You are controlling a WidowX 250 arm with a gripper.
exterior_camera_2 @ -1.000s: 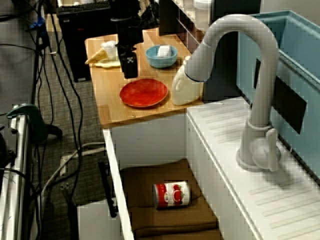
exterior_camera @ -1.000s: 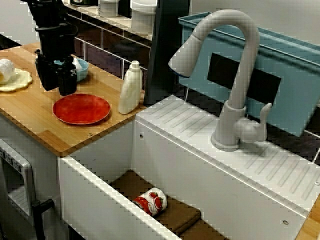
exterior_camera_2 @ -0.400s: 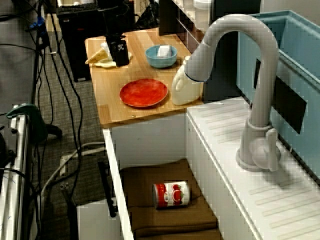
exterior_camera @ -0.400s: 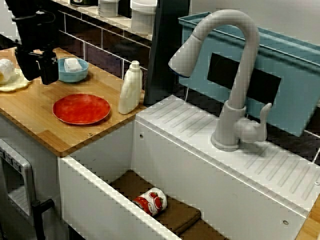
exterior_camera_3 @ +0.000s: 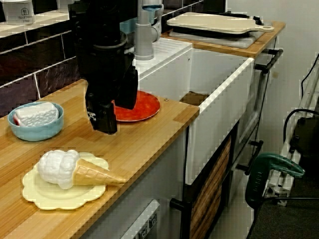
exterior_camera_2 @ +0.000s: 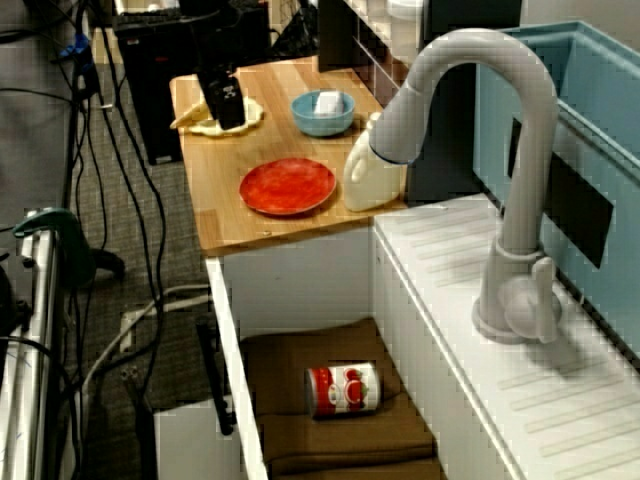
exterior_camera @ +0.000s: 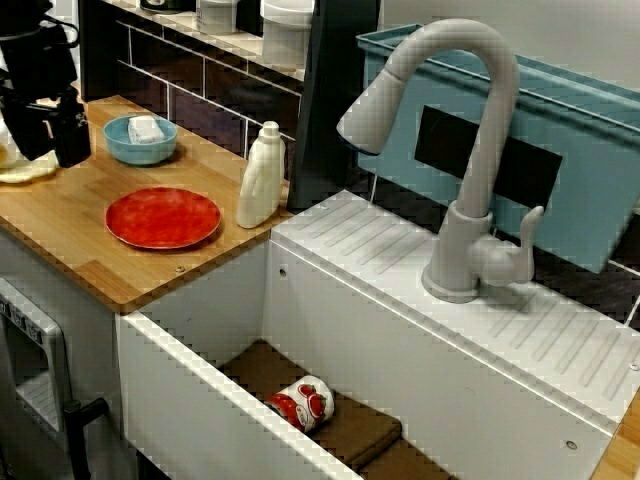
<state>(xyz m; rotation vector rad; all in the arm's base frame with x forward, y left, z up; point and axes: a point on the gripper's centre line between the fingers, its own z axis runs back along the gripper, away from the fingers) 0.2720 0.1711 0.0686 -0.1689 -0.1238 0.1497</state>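
At the left end of the tabletop [exterior_camera_3: 149, 134], the pincer [exterior_camera_3: 115, 114] hangs open and empty (jaws apart, nothing between them) near the ice-cream cone [exterior_camera_3: 75, 169], which lies untouched on its yellow plate [exterior_camera_3: 37, 196]; nothing is grasped yet.

Red plate [exterior_camera: 163, 217] lies beside white bottle [exterior_camera: 260, 178] on counter [exterior_camera: 70, 232]; can [exterior_camera: 303, 403] lies in sink [exterior_camera: 400, 350].

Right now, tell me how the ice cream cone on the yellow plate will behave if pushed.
The ice cream cone lies on its side and tapers, so a push would probably roll it in an arc. Its scoop looks moulded, likely stiff and light. The yellow plate under it may slide too.
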